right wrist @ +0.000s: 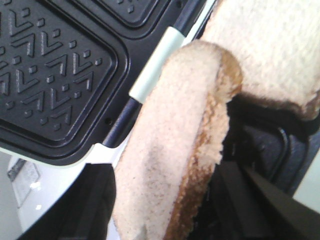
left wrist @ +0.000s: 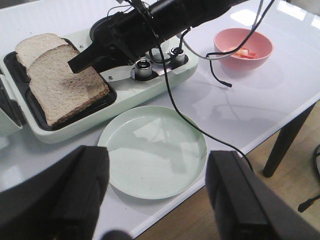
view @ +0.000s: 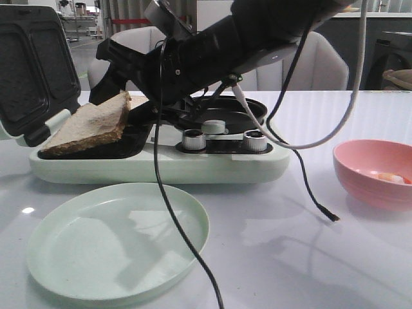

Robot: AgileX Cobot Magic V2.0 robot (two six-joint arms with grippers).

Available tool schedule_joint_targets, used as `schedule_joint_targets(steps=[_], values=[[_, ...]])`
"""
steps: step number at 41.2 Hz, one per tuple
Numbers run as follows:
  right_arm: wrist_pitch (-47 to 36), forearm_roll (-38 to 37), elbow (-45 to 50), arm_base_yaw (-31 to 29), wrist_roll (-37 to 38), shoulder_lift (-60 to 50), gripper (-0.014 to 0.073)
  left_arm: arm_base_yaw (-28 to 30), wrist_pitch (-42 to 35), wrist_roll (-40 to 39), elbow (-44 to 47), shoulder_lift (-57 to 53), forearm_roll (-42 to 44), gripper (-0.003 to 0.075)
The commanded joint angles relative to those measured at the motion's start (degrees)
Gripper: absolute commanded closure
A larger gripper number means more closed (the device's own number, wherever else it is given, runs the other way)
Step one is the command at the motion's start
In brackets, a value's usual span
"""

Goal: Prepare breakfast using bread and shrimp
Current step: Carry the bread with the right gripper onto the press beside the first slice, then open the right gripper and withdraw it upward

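Your white counter (view: 360, 257) carries a pale green sandwich maker (view: 161, 168) with its dark patterned lid (view: 29, 64) flipped up on the left side. In front of it sits a mint green plate (view: 64, 270), and off to the right there's a pink bowl (view: 360, 168) with the shrimp (view: 394, 177) in it. Your right arm reaches across the maker and its tool (left wrist: 80, 60) is open at the top slice of bread (left wrist: 65, 85), which sits tilted over the dark tray; a second slice (left wrist: 32, 46) lies just behind it. Your left tool (left wrist: 155, 200) hangs above the plate's near edge, fingers (left wrist: 240, 200) wide apart, holding nothing
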Motion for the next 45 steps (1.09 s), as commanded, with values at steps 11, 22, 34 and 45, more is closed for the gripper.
schedule_joint_targets(steps=[11, 22, 34, 45], values=[[-3.6, -28.6, -2.0, -0.1, 18.1, -14.5, 0.0068, 0.0, -4.6, 0.1, -1.5, 0.6, -0.8, 0.0239], [7.7, -65.4, -2.0, -0.1, 46.5, -24.1, 0.0068, 0.0, -4.6, 0.1, -1.5, 0.6, -0.8, 0.0239], [13.3, -86.0, 8.9, -0.1, 59.9, -39.1, 0.0068, 0.0, -4.6, 0.1, -1.5, 0.6, -0.8, 0.0239], [11.8, -90.4, 25.5, -0.1, 59.9, -56.1, 0.0068, 0.0, -5.4, 0.1, -1.5, 0.6, 0.1, 0.0239]])
